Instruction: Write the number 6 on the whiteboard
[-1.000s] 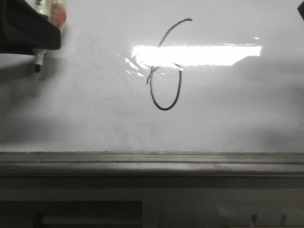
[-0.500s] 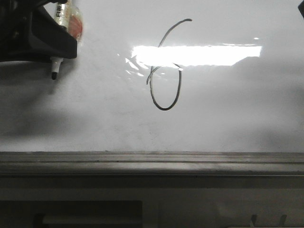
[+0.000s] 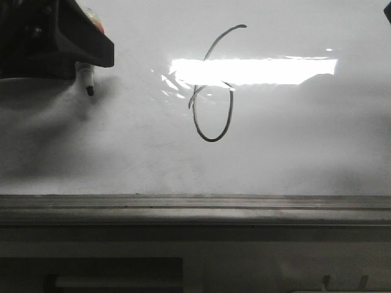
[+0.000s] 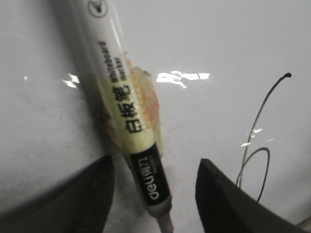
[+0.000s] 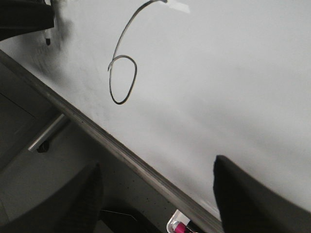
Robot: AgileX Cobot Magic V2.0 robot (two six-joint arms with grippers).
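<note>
The whiteboard fills the front view, glossy white with grey smudging, a bright bar of reflected light across its upper middle and a grey ledge along the bottom. Near the centre sits the 6: a thin black line, tall slanted tail curving up to the right, joined to a narrow oval loop below, with the glare cutting across where tail meets loop.

Upper left, the left gripper is a dark mass with the marker poking out beneath it, black tip down, well apart from the 6.

The left wrist view gives what the front cannot: the marker's pale yellow barrel with printed lettering and a black band, lying between two dark fingers that stand wide of it on both sides. The marker is not gripped by the fingers.

The right wrist view shows the 6 tilted, the ledge running diagonally, the right gripper spread wide and empty, plus a pink object below the ledge.
</note>
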